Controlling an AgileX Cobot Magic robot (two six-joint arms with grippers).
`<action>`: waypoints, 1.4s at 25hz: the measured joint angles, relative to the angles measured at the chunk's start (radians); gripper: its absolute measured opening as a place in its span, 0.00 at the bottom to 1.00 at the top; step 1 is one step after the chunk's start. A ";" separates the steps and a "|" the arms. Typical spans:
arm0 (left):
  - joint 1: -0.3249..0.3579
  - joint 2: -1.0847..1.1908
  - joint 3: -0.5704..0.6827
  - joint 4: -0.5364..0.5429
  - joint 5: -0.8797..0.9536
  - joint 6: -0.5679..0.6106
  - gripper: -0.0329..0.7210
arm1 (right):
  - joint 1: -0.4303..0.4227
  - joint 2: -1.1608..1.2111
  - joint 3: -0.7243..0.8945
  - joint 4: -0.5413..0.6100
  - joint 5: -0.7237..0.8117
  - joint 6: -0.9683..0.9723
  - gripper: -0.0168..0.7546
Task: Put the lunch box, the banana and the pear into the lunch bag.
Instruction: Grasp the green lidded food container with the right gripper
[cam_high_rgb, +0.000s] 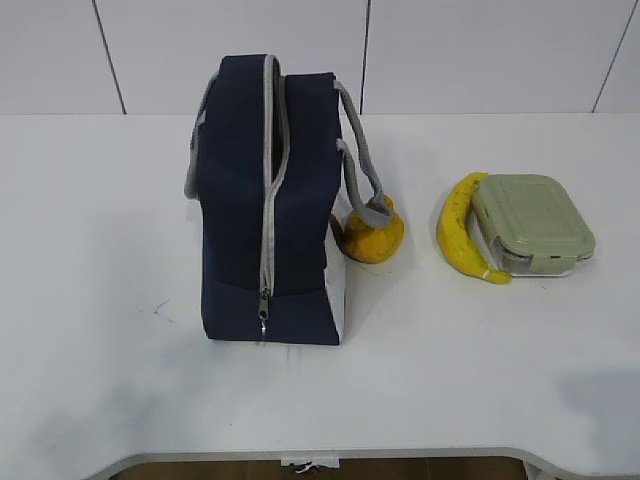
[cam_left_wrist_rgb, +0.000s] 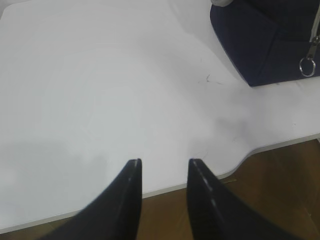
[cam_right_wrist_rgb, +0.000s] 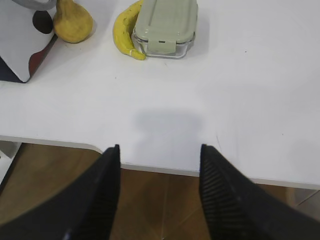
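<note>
Standing navy fabric lunch bag (cam_high_rgb: 268, 200) | curved banana (cam_high_rgb: 458, 232) | squat pear (cam_high_rgb: 374, 236)

No writing, brand, number or sign can be read anywhere. The band on the banana (cam_high_rgb: 492, 272) is too small to make out, and the lunch bag (cam_high_rgb: 268, 200) shows none.
</note>
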 joint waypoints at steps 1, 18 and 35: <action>0.000 0.000 0.000 0.000 0.000 0.000 0.36 | 0.000 0.000 0.000 0.000 0.000 0.000 0.54; 0.000 0.000 0.000 0.000 0.000 0.000 0.36 | 0.000 0.000 0.000 0.033 0.000 0.004 0.54; 0.000 0.000 0.000 -0.003 0.000 0.000 0.36 | 0.000 0.452 -0.040 0.033 -0.096 0.031 0.54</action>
